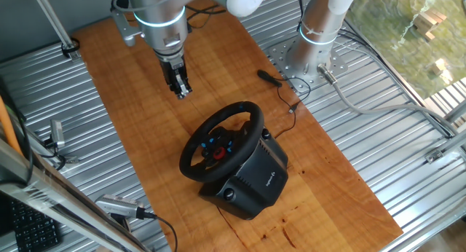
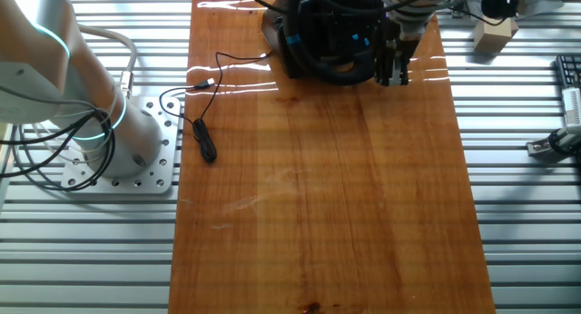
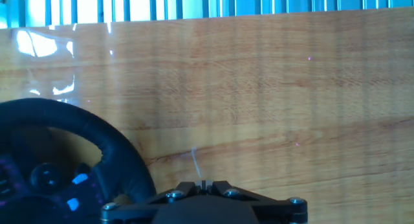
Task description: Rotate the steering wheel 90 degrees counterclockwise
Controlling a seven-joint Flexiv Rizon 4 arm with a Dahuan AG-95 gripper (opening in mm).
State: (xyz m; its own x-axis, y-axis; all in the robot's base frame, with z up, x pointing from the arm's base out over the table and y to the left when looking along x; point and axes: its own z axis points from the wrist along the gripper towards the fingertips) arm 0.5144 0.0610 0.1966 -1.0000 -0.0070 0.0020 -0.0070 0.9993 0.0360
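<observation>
One fixed view. Steering wheel [image 1: 222, 139]: black rim, hub with red and blue buttons, mounted tilted on a boxy black base [image 1: 251, 180]; stands on the wooden tabletop [image 1: 131, 121] towards its near end, closer to the right long edge. Gripper [image 1: 180, 89]: pointing down over bare wood, up-left of the wheel and apart from it; fingers appear pressed close together, nothing between them. Small black bundle of tied-up cable: lies at the right edge of the tabletop, near the arm's round base [image 1: 309, 59].

The other fixed view. Steering wheel [image 2: 329, 37]: at the far end of the tabletop [image 2: 318, 187], partly hidden by the arm. Gripper [image 2: 393, 71]: just beside the wheel's right side, fingers hanging down; contact with the rim cannot be told. Small black cable bundle: at the left edge, cable looping towards the far end.

Hand view. Steering wheel rim [image 3: 97, 143]: lower left corner, blue-lit buttons inside it. Gripper body along the bottom edge; closed fingertips visible at the centre. Wood fills most of the remainder, with metal slats along the top.
</observation>
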